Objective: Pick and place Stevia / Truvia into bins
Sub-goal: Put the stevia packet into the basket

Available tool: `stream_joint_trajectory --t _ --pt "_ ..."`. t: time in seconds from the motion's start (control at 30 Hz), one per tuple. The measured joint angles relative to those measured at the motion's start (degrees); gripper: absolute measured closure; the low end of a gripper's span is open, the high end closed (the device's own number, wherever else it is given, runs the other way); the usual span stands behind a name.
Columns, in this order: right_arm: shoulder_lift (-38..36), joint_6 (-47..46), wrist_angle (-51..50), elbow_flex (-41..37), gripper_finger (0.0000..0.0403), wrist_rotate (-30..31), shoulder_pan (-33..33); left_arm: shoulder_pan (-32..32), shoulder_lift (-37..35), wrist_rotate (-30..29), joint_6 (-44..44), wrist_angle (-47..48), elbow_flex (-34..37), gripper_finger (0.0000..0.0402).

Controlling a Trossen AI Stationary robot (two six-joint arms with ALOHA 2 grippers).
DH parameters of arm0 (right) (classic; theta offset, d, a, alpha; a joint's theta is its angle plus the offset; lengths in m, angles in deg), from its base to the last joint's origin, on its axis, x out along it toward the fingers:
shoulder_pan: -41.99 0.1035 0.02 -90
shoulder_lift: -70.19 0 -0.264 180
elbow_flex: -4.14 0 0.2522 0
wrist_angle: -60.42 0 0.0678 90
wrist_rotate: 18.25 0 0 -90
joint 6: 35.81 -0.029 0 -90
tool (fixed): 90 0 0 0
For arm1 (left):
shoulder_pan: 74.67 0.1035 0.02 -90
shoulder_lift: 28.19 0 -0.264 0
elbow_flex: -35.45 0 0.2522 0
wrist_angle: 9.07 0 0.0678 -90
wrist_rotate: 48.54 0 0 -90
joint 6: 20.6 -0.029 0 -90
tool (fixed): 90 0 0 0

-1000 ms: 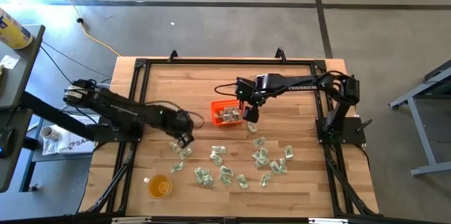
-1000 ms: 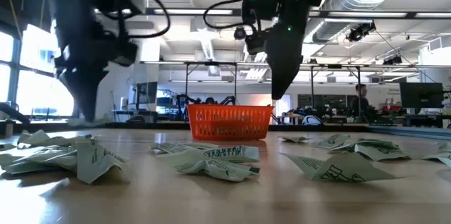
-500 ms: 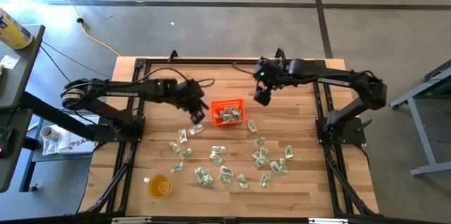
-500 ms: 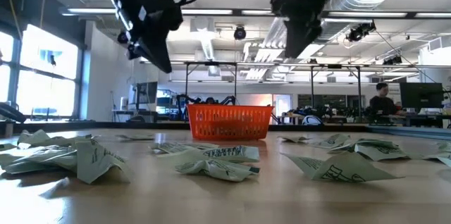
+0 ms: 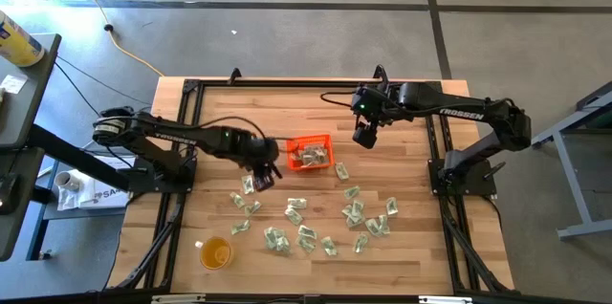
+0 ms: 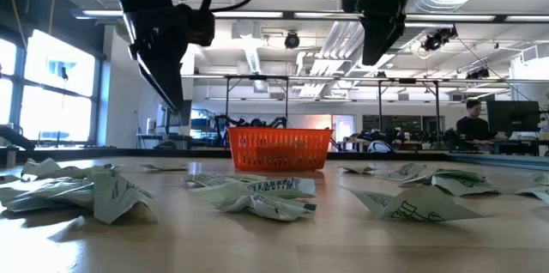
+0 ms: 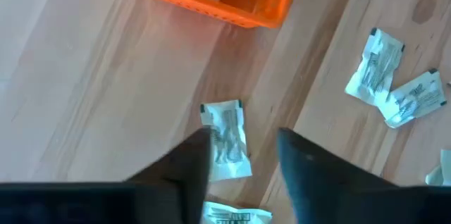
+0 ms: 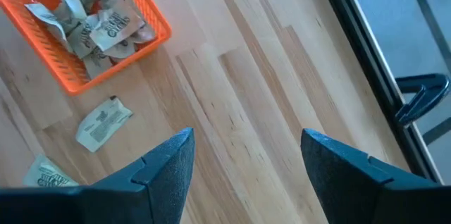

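left end effector [image 7: 243,160] (parted) above sachet [image 7: 227,141]

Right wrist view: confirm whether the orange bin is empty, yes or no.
No, the bin already holds a heap of crumpled sachets, with more lying on the wood beside it.

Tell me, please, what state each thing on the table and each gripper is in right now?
Orange bin: upright, holding several sachets.
Loose sachets: scattered flat on the table.
Yellow cup: upright.
Left gripper: fingers apart, above a sachet, empty.
Right gripper: fingers open, empty, raised beside the bin.
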Motion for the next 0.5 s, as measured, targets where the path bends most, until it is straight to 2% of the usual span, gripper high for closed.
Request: stream_joint_trajectory --t 0.13,0.23,0.5 --pt "0.25 0.5 1.4 0.0 0.0151 0.18 0.49 -2.28 0.92 -1.59 3.85 0.53 0.0 0.013" --pt "0.63 1.24 1.92 0.0 0.0151 0.27 0.47 -2.32 2.58 -0.54 5.82 0.64 0.01 0.0106" --pt "1.02 1.33 1.72 0.0 0.0151 -0.09 0.51 -2.27 8.79 1.96 9.1 -1.38 2.5 0.0105"
